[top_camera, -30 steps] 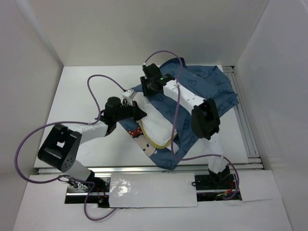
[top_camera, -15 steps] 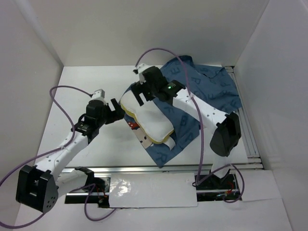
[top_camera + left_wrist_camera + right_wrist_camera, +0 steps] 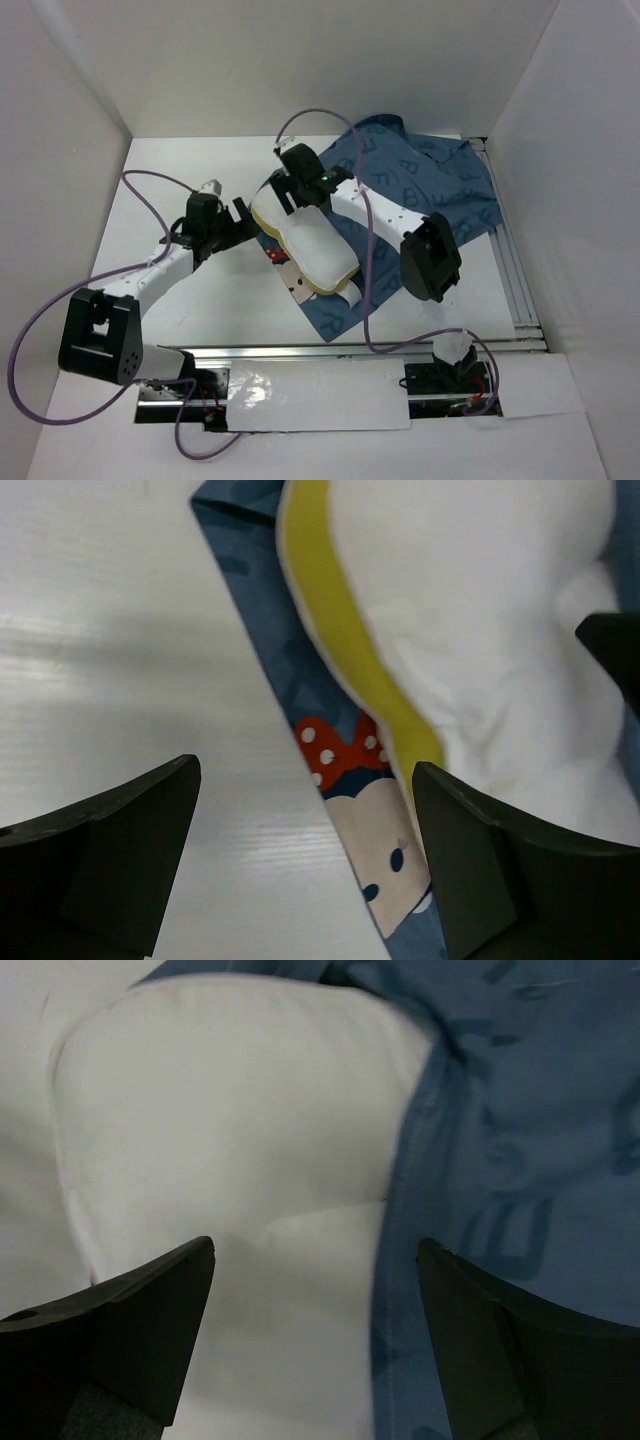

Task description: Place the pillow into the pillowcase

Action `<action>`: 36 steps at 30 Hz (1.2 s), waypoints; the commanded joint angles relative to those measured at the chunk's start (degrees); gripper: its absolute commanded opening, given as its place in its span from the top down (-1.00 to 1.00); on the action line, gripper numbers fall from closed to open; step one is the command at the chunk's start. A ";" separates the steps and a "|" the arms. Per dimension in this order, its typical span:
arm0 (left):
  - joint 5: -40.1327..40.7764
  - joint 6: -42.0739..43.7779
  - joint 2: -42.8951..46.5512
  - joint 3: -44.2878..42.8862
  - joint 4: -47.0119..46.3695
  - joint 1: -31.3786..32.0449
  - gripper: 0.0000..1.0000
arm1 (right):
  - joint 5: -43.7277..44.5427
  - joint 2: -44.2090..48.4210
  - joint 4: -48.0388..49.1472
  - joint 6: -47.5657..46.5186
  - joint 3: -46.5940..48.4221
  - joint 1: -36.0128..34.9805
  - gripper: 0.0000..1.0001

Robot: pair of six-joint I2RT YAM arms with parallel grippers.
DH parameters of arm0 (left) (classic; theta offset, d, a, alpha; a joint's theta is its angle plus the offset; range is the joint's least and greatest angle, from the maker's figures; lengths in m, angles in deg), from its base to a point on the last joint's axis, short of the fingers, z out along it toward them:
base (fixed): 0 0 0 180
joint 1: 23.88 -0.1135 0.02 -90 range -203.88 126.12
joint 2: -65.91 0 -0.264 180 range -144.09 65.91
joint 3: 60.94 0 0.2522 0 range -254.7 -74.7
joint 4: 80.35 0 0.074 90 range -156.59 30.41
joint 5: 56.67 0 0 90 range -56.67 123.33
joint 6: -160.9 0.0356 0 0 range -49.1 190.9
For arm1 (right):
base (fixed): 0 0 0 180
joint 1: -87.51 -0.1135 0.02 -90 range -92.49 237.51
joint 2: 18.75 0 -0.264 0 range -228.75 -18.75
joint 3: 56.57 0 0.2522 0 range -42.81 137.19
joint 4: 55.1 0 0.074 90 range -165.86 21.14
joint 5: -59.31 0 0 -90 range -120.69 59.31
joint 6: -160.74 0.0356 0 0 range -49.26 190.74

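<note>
The white pillow (image 3: 305, 240) with its yellow edge (image 3: 340, 630) lies slantwise on the blue pillowcase (image 3: 430, 190), most of it uncovered. A blue strip with a red bow and a mouse face (image 3: 385, 850) shows under its left edge. My left gripper (image 3: 240, 222) stands open just left of the pillow, over table and fabric edge (image 3: 305, 780). My right gripper (image 3: 290, 190) hovers open above the pillow's far corner (image 3: 315, 1250), with the white pillow (image 3: 230, 1130) and the pillowcase hem (image 3: 410, 1190) below it. Neither holds anything.
The pillowcase spreads to the back right, close to the metal rail (image 3: 505, 250) at the table's right side. White walls enclose the table (image 3: 170, 290) on three sides. Purple cables (image 3: 150, 180) loop over both arms.
Both grippers have opened. My left gripper has let go and drawn back left of the pillow. My right gripper stayed near the pillow's far corner, and the pillow still shows uncovered.
</note>
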 commanded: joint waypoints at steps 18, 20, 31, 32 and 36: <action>-20.41 0.11 -24.25 -15.36 -16.01 -0.22 -0.49 | -3.12 -10.47 -6.92 1.00 19.22 9.38 -0.34; -21.11 0.11 -25.57 -15.36 -17.23 -0.22 -0.03 | -3.65 -10.99 -6.93 1.00 19.83 9.91 0.01; -23.75 2.21 -29.09 -16.86 -21.10 1.62 1.00 | -5.92 -4.95 -3.59 2.85 16.50 8.95 1.00; -23.75 2.74 -29.09 -16.85 -23.37 1.63 1.00 | -7.07 -4.41 -3.59 2.85 16.49 8.25 1.00; -28.92 3.89 -29.09 -13.87 -36.26 3.47 1.00 | -19.60 -3.70 -4.90 1.53 21.83 5.88 1.00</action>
